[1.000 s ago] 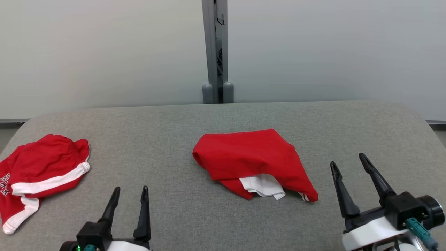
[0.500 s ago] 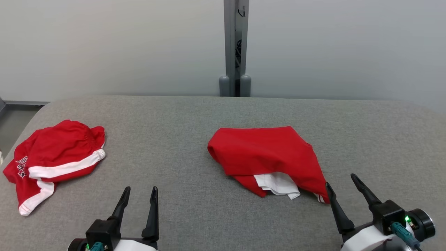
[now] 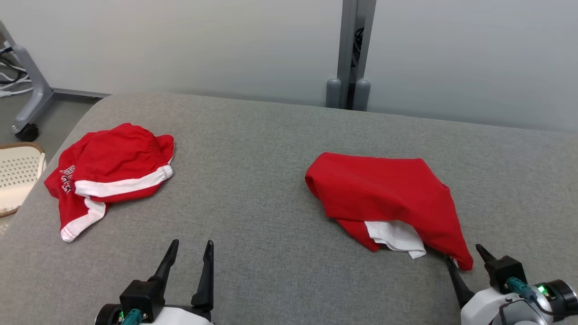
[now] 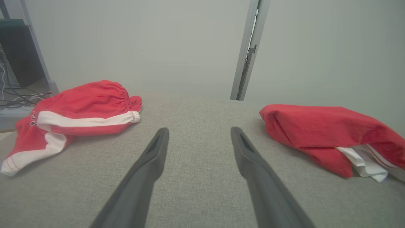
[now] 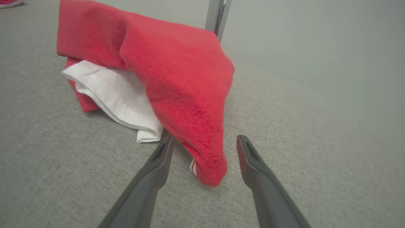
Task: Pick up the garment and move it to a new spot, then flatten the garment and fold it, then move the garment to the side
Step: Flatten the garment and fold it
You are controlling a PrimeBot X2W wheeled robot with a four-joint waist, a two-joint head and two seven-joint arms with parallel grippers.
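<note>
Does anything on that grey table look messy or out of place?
Nothing looks spilled or torn, but both clothes are untidy. The red garment on the right lies crumpled, a white layer poking out beneath its near edge. The striped red shorts sit bunched near the left edge of the table.

Two red garments (image 3: 113,174) (image 3: 388,194) — two pincers (image 3: 192,242) (image 3: 463,253), perhaps one basket (image 3: 18,174).

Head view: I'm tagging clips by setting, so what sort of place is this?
Probably a lab or test room rather than a home: a grey cloth-covered table stands before plain partition panels, and a wheeled stand with loose cables sits on the floor at the left.
</note>
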